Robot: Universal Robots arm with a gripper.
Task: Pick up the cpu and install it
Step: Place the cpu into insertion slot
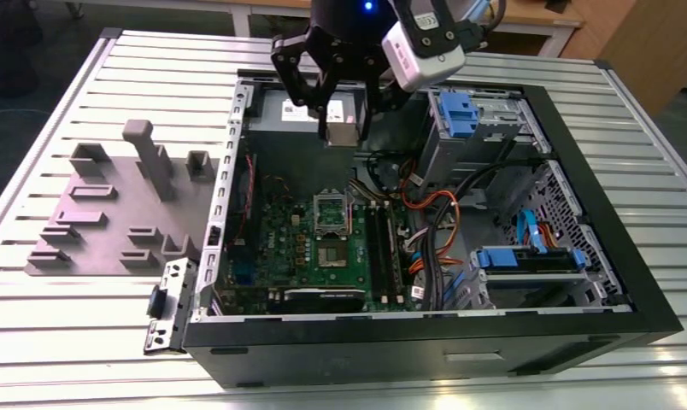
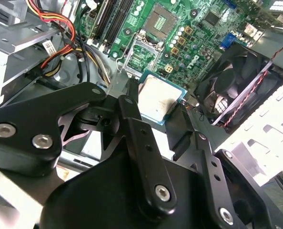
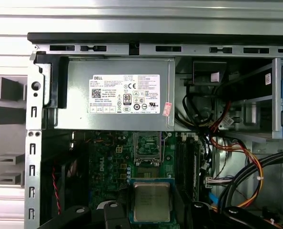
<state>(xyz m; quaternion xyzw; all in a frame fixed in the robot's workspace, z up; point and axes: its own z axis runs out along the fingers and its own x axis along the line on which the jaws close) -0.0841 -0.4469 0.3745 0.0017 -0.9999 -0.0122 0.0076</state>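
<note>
gripper [image 2: 156, 106] jaws clamped on two opposite edges of the cpu [image 2: 160, 98], held flat in mid-air over the open case [image 1: 617, 256]. Square chip, no long axis. In the exterior view the socket [image 1: 331, 208] sits at 6 o'clock from it, well apart. The power supply [image 3: 117, 95] lies beyond.

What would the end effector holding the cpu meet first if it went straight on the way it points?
Probably the board beside the socket, which lies behind the cpu in the first wrist view; depth is unclear.
</note>
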